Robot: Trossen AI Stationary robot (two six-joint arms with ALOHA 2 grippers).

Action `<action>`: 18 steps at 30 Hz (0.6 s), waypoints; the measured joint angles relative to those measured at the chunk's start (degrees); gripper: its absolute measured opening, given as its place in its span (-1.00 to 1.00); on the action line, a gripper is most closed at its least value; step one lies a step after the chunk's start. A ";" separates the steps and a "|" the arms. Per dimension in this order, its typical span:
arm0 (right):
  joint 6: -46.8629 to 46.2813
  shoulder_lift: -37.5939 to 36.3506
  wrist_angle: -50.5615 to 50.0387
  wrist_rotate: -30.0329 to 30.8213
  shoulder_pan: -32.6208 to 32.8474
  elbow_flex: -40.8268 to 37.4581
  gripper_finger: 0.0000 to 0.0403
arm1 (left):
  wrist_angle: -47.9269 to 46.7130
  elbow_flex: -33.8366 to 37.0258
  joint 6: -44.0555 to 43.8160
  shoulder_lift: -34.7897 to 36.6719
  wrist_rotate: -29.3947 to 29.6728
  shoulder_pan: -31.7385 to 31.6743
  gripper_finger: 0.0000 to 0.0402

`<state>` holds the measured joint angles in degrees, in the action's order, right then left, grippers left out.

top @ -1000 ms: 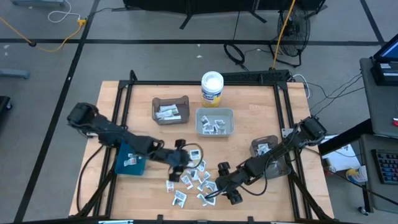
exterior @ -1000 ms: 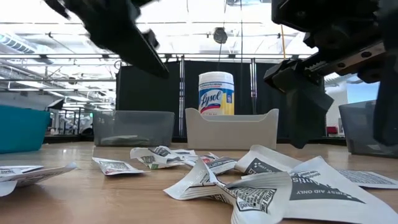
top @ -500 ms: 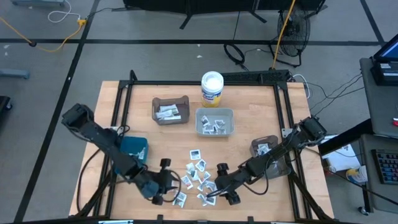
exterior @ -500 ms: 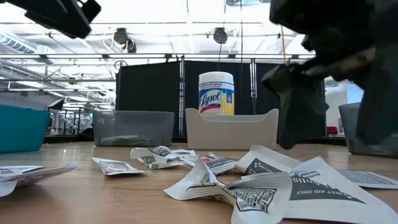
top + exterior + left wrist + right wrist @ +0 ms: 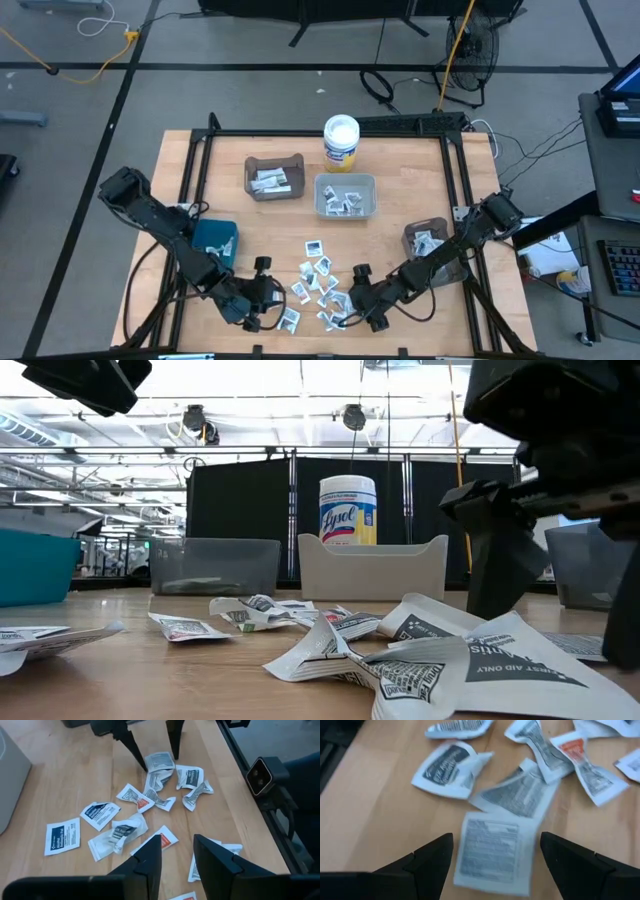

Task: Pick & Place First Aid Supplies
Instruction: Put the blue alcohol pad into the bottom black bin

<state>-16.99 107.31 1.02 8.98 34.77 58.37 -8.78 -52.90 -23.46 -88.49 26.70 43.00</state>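
The first aid supplies, small white packets [image 5: 320,280], lie loose in a heap on the wooden table near its front edge. More packets lie in the brown bin [image 5: 275,177] and the grey bin [image 5: 345,196]. My right gripper [image 5: 340,305] stands wide open low over the heap's right side. Its fingers [image 5: 430,860] stand on either side of one flat packet [image 5: 492,850] that lies on the table. My left gripper [image 5: 272,300] hovers open at the heap's left side, above the packets [image 5: 127,827], with nothing between its fingers [image 5: 150,862].
A teal bin [image 5: 215,240] stands at the left and a grey bin [image 5: 425,238] at the right. A white Lysol tub [image 5: 341,140] stands at the back. Black frame rails [image 5: 455,190] run along the table's sides. A small camera [image 5: 262,772] sits at the front edge.
My left gripper has swung from over the heap's far left part, beside the teal bin, toward the table's near edge, and has kept still there for the last half second. My right gripper has sunk a little toward the packets, still wide open.
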 joint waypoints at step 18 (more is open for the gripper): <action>-2.23 1.81 -3.39 0.43 -0.19 0.24 0.38 | -0.42 0.00 -1.27 0.00 -0.11 1.03 -0.40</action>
<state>-19.23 109.12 -2.37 9.41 34.59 58.61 -9.19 -52.90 -24.73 -88.49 26.59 44.03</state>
